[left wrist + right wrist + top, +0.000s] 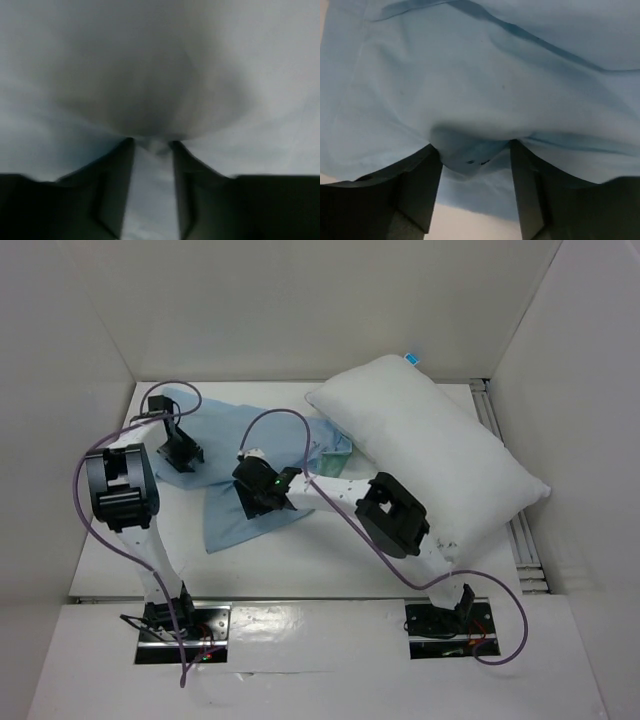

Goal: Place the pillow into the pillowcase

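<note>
Now, one pillow [430, 455] and one pillowcase [225, 525] are counted on the bench [290, 570], with two tools at work and nothing else of the task in sight. The pillow is parked at the right rear, well clear of both tools. Its long axis is slanted from the rear centre down towards the near right. The pillowcase is spread limp and light blue across the left and middle, and a small flash of its sea-green face [338, 455] is turned up just beside the pillow's nearer flank. The left tool [180, 448] is planted on the cloth's far left part; in its wrist view the fingers are drawn close together with a pinch of pale fabric tented up from the tips, so it is judged to be closing on the pillowcase. The right tool [262, 488] is set on the middle of the cloth, and there a thick blue fold is bunched between wider-set fingers, which are apparently closing on it too. The pillow lies to the right of and beyond both tools, and the right tool is clearly the nearer. Where the mouth of the case lies cannot be made out, though the green flash hints it may be faced towards the pillow.
</note>
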